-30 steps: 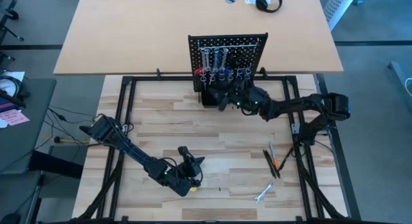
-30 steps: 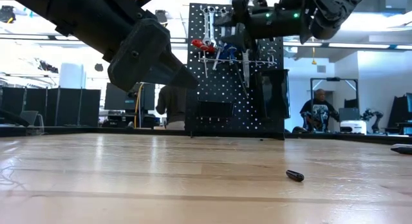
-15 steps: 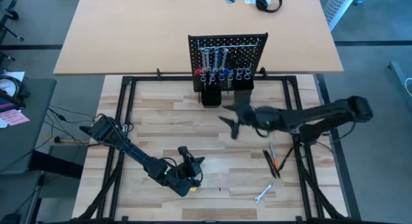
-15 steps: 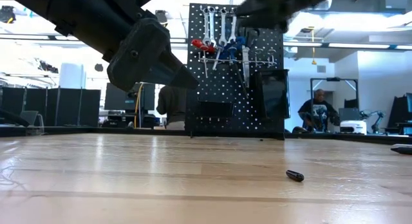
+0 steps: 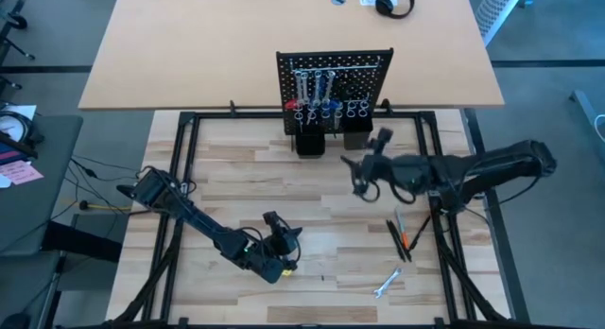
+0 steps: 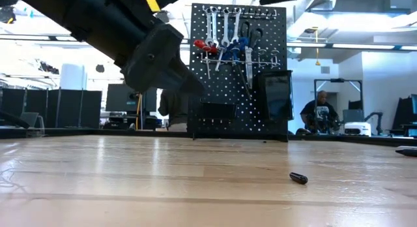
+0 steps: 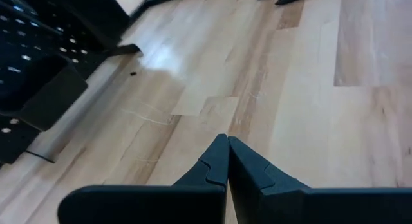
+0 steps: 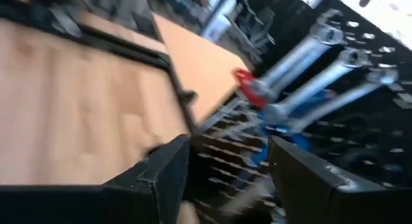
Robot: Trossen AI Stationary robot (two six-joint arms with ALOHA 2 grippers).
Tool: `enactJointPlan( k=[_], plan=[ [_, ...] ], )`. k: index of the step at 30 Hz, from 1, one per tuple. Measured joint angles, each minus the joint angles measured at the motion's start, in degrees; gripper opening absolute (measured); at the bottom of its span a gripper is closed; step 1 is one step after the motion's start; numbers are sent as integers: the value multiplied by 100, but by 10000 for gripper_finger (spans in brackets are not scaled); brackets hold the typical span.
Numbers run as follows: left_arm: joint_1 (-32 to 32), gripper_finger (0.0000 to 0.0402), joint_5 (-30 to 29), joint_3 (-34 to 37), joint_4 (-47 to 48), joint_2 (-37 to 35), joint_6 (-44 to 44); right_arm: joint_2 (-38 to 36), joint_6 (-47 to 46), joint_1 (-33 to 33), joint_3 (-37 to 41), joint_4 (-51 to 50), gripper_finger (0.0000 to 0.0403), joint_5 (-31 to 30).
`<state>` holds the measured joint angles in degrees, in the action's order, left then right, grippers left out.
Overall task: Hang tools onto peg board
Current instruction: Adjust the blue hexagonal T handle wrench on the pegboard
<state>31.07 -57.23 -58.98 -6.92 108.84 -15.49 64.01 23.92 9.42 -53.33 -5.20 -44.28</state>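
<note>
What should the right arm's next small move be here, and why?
Probably swing the right pincer toward the tools hanging on the peg board. Its jaws stand open and empty, away from the peg board, which already carries several wrenches. An orange-and-black tool and a silver wrench remain unhung. The left pincer rests shut above the table.
</note>
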Motion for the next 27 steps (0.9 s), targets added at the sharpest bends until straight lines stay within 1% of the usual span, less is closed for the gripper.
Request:
enactJointPlan(
  k=[4,9,10,11,12,13,15,16,17,23,25,27],
  plan=[
    [-66,0,263,0,33,0,-15,1,109,-702,-583,-677,208,68],
    [-70,0,312,0,248,0,-42,0,-919,-1790,-850,-933,197,102],
    [-70,0,312,0,316,0,-74,0,-1020,-2037,-850,-961,195,247],
    [-73,0,311,0,389,0,-116,0,-1040,-2266,-850,-1001,195,560],
    [-73,0,312,0,475,0,-177,0,-1032,-2483,-850,-1043,194,1019],
    [-73,0,312,0,562,0,-238,4,-998,-2680,-848,-1072,194,1626],
    [-75,0,308,0,712,0,-338,88,-758,-3026,-847,-1051,193,3061],
    [-80,0,302,0,749,0,-359,147,-640,-3119,-847,-1043,193,3519],
    [-96,0,288,0,755,0,-346,220,-563,-3188,-844,-1048,193,3693],
    [-349,0,251,0,623,0,103,891,1,-3252,-843,-738,193,3623],
    [-464,0,244,0,621,0,301,1102,-22,-3198,-842,-535,193,3221],
    [-572,0,245,0,618,0,427,1229,-128,-3122,-841,-376,193,2600]
  ],
)
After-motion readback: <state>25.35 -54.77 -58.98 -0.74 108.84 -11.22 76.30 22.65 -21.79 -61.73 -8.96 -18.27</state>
